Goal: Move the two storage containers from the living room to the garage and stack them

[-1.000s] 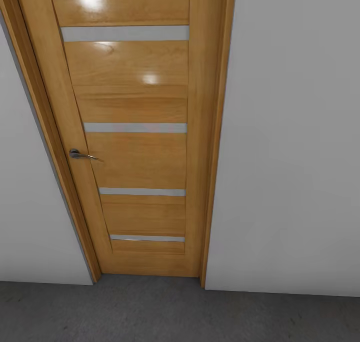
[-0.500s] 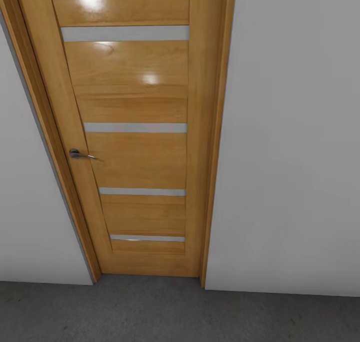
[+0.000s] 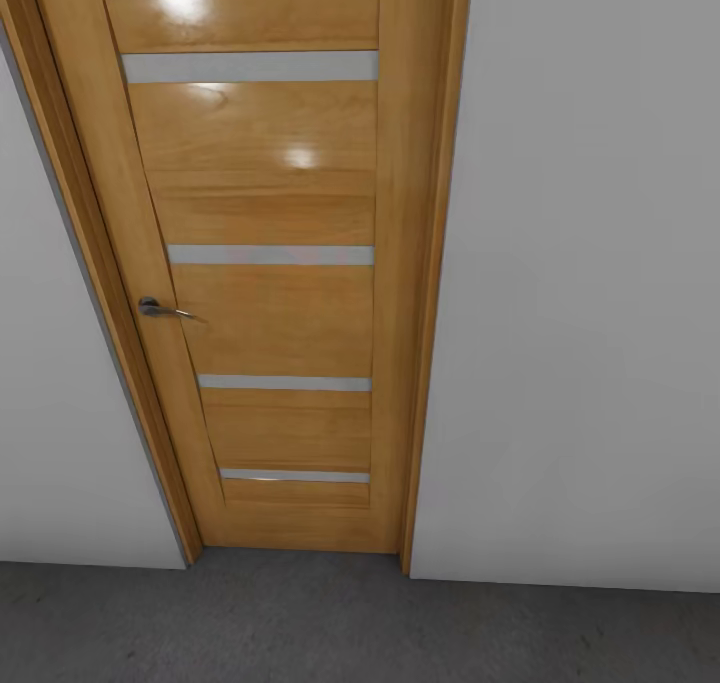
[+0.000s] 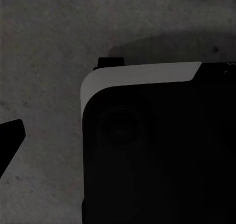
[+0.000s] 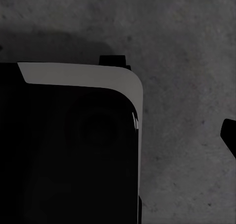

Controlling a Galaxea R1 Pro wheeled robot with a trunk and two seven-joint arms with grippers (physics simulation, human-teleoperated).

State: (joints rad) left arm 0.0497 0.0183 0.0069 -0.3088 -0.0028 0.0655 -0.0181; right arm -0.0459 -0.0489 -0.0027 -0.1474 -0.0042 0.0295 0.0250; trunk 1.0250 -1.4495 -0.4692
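1. Nothing has moved since the earlier frames: we face the same closed wooden door (image 3: 265, 263) in a pale wall (image 3: 580, 263).
2. Both wrist cameras look down at the dark concrete floor (image 4: 44, 47) past our black base (image 4: 157, 150).
3. We cannot tell either gripper's state.

Floor (image 3: 330, 623): dark grey rough concrete, unmarked, level. In the head view it runs as a strip along the foot of a pale wall and a closed wooden door. In the left wrist view the same mottled grey floor (image 4: 44, 47) lies beneath a dark robot part; in the right wrist view the floor (image 5: 187, 42) is likewise partly shadowed.
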